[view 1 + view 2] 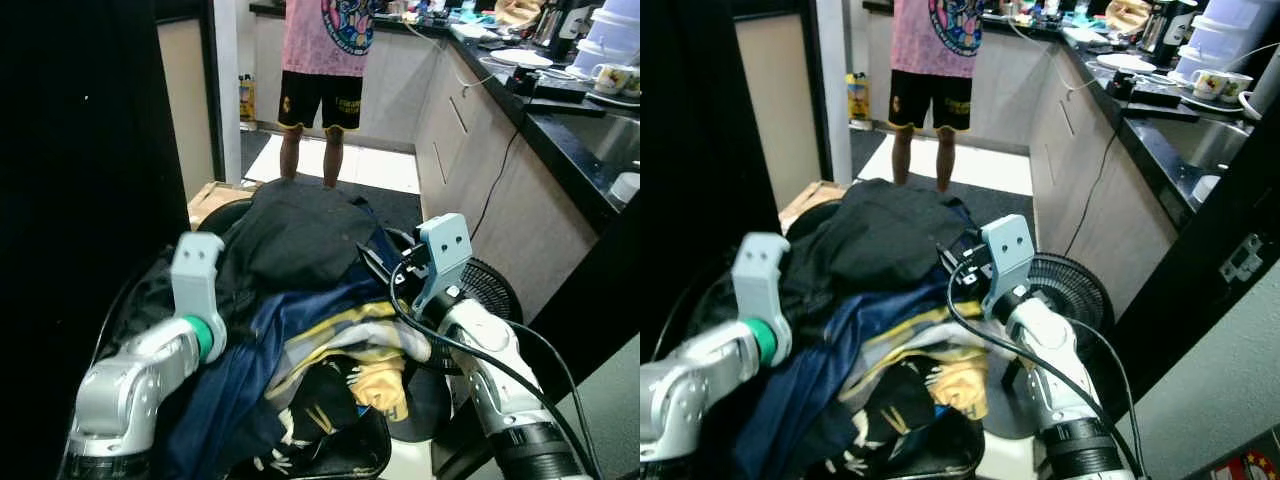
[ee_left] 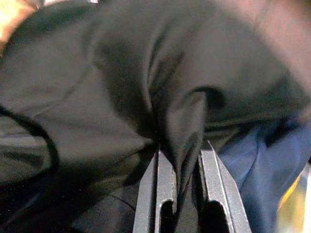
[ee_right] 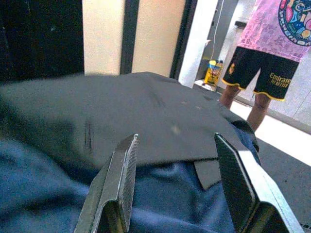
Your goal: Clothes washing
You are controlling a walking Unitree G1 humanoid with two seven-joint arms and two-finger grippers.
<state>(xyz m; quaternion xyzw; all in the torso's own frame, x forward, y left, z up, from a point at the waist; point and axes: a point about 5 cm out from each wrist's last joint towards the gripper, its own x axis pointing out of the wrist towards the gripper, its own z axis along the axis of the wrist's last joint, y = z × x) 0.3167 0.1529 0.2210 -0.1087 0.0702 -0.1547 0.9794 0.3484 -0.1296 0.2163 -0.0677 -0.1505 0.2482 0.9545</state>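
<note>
Both grippers sit at the heap of laundry in front of the robot. Left gripper (image 2: 180,184), on the silver arm at the left side of the heap, has its two long black fingers (image 2: 158,194) drawn close together with a fold of the dark grey cloth garment (image 1: 300,235) pinched between them. Right gripper (image 3: 182,184), on the right side of the heap, has its fingers spread wide apart over the navy blue fabric (image 3: 58,194), gripping nothing. The pile of mixed clothes (image 1: 300,340) lies heaped in a black round basket (image 1: 345,455), with the grey garment on top at the far side, blue and yellow-striped pieces nearer. Beyond, a person in a pink shirt and black shorts (image 1: 320,60) stands on the floor beside a dark kitchen counter (image 1: 560,120) at the right.
</note>
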